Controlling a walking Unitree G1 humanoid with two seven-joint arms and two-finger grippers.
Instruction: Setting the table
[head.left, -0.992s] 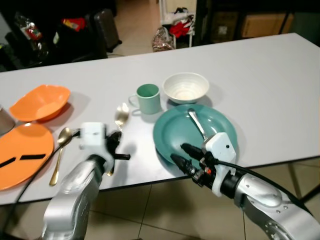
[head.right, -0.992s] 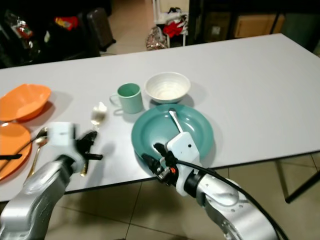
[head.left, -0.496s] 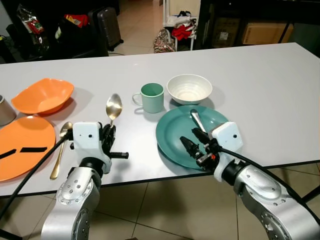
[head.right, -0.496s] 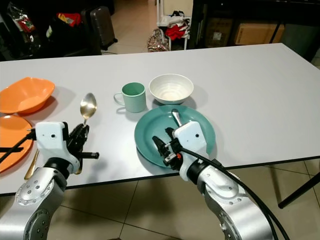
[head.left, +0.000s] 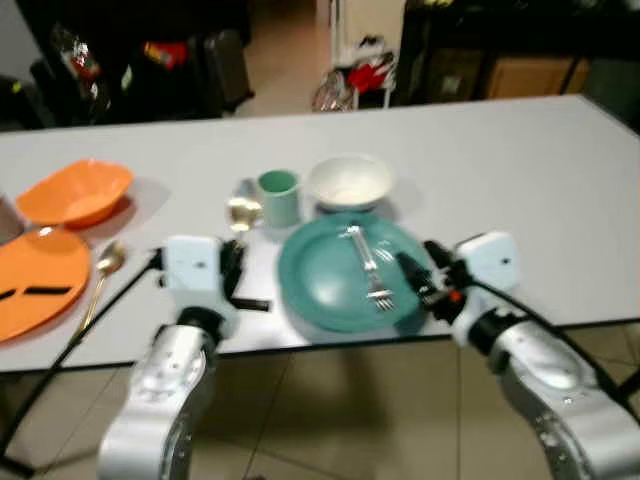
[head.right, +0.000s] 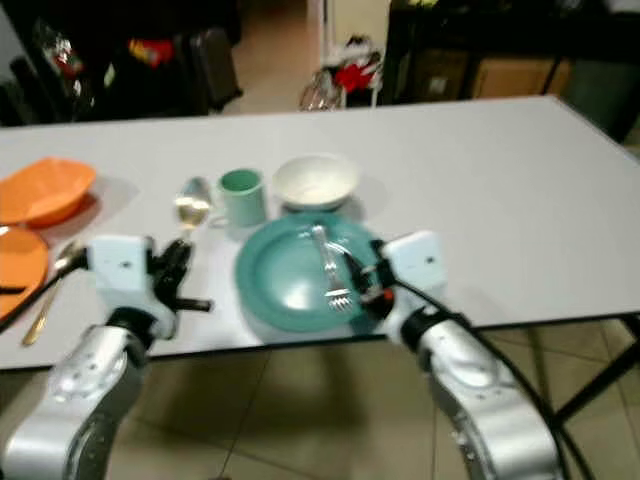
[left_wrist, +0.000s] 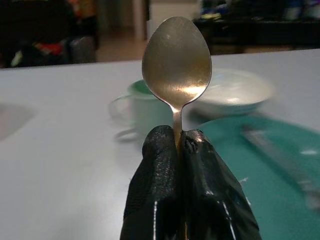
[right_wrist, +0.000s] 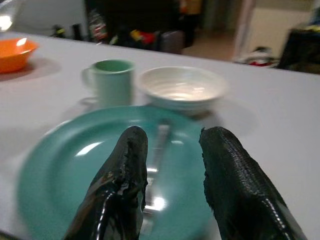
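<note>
A gold-coloured spoon (left_wrist: 176, 67) is being held upright by the left gripper (left_wrist: 181, 145), left of the green plate (head.left: 330, 285). A fork (head.left: 368, 266) is lying on it. The right gripper (right_wrist: 170, 145) is being kept open and empty, just over the plate's near edge.

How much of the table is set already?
Partly done: the plate, bowl and cup are laid out, and a fork lies on the plate. In hand: the left claw is shut on a spoon. The right claw is open over the plate. Left: laying the spoon down.
</note>
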